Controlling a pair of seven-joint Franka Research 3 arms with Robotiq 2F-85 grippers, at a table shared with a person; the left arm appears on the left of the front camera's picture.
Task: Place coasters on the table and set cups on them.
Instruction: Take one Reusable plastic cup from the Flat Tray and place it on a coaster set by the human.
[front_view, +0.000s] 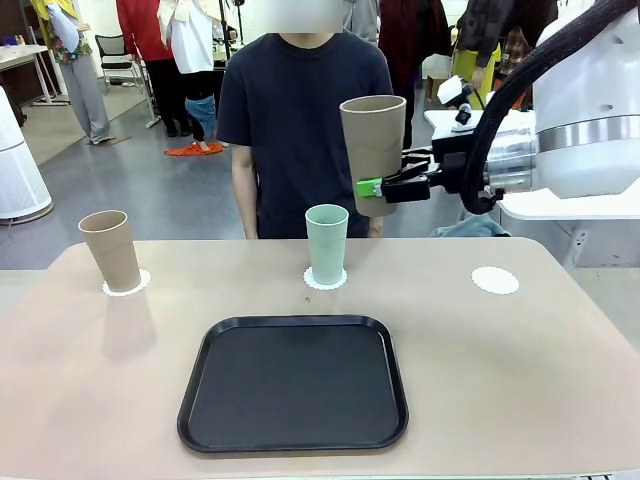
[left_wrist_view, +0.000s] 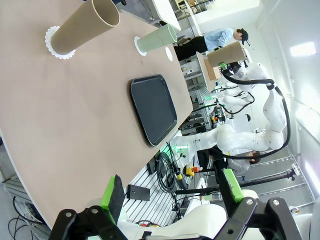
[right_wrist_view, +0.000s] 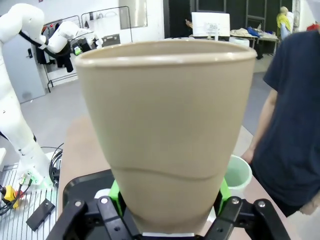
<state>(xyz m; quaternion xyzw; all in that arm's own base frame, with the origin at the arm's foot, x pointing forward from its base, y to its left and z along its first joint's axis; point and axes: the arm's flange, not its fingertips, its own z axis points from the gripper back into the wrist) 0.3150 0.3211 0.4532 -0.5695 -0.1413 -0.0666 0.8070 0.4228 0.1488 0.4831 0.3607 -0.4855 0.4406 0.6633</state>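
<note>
Up above the far right of the table (front_view: 90, 400), the right gripper (front_view: 371, 188) comes in from the right, clamped on the lower wall of a tan cup (front_view: 373, 150), upright and well clear of the tabletop. Below it, the mint cup (front_view: 326, 243) stands on the middle coaster (front_view: 325, 280), a second tan cup (front_view: 112, 250) on the left coaster (front_view: 126, 283), and the right coaster (front_view: 495, 280) lies bare near the far right edge; a black tray (front_view: 293, 383) sits near centre, with a person (front_view: 300, 110) standing behind. From the left wrist, the left gripper (left_wrist_view: 172, 190) hangs off the table with its green pads (left_wrist_view: 113, 192) spread wide apart, gripping nothing, both standing cups far off. From the right wrist, the held tan cup (right_wrist_view: 167, 125) sits squarely between the green pads (right_wrist_view: 116, 192), the mint cup (right_wrist_view: 237, 175) peeking out beyond it on the right.
</note>
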